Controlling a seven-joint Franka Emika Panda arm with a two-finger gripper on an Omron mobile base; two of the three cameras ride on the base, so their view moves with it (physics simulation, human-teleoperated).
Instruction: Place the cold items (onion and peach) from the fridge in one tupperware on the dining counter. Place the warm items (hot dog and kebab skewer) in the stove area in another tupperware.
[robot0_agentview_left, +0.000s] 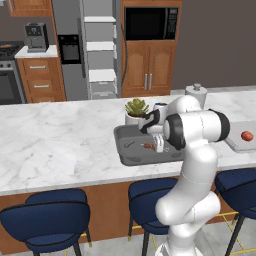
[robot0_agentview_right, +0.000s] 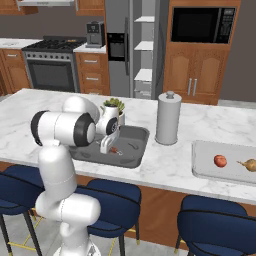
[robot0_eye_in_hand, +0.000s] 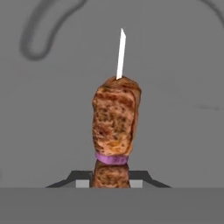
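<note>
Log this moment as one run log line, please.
gripper: shut on kebab skewer | over grey tupperware | peach, onion: in other tupperware

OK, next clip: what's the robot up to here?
The arm is reaching down into a dark grey container on the marble counter, its gripper shut on a kebab skewer. Further along the counter, a second, lighter container holds the peach and onion.

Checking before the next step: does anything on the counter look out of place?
Nothing stands out. The kebab skewer is held over the dark tupperware; peach and onion lie in the light tupperware.
</note>
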